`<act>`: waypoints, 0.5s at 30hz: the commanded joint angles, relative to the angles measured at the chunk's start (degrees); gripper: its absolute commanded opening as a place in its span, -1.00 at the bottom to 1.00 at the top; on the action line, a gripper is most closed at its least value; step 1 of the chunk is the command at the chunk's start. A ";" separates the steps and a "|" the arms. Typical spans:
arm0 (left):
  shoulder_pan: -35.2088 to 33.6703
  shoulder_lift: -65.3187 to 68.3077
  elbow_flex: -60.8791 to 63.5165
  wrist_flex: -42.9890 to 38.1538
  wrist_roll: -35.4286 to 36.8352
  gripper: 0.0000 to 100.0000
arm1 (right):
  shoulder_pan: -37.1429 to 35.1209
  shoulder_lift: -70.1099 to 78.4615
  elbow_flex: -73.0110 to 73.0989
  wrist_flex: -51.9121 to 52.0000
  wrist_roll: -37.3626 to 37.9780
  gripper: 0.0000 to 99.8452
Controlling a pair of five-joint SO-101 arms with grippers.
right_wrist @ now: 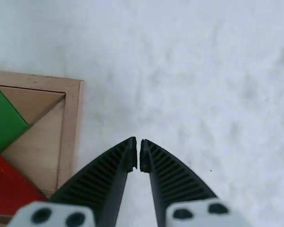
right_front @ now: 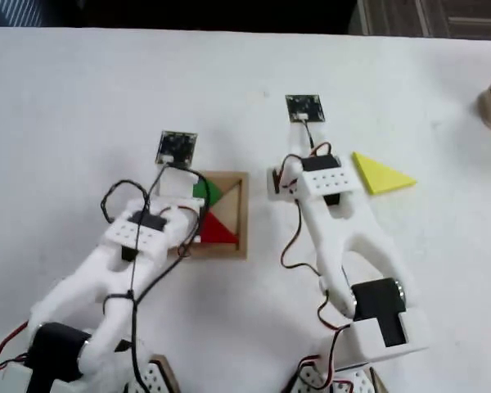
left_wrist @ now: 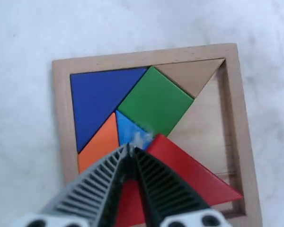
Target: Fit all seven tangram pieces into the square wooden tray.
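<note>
Could easily jam at the tray (left_wrist: 59,118): needs the yellow triangle (right_front: 382,174) dropped into a gap (left_wrist: 208,127) of what looks like the same shape. Would ride up on the rim or on the red triangle (left_wrist: 189,175) if brought in turned or off-line. Might also fail to seat with the red triangle not pushed fully home; cannot judge its flatness, with the near part hidden under the left hand (left_wrist: 131,151). Could scatter seated pieces or slide the whole tray with any sideways nudge from that hand, poised low over the light-blue piece (left_wrist: 130,132). Risks a slipped pinch too, with so flat a triangle lying flush on the table (right_front: 82,98).

Looks nearly full. Holds a blue triangle (left_wrist: 97,99) in one corner and a green square (left_wrist: 156,101) against it. Has an orange parallelogram (left_wrist: 100,144) and the light-blue piece tucked beside these, and the red triangle along one side. Shows a tan triangle (left_wrist: 191,75) in another corner, possibly a piece, possibly bare floor. Leaves the bare gap along the last side. Sits on the table between the arms, partly under the left one.

Left hand: tips pressed together, gripping nothing, over the seam of light-blue and red. Right hand (right_wrist: 137,155): tips together too, empty, above bare table just beside the tray's rim. Yellow triangle: flat on the table beyond the right arm, well apart from the tray.
</note>
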 commanded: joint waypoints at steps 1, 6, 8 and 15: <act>3.82 -6.29 2.20 0.62 -0.97 -0.95 | 0.04 -2.95 -0.18 -0.92 1.05 -0.96; 9.01 -14.64 8.97 0.26 -6.77 -0.95 | 0.04 -2.95 -0.18 -0.92 1.23 -0.96; 9.01 -16.40 9.67 0.26 -6.77 -0.95 | 0.04 -2.95 -0.18 -0.92 1.32 -0.96; -0.84 -17.36 7.56 -4.66 -2.02 -0.95 | 0.04 -2.95 -0.18 -0.92 1.49 -0.96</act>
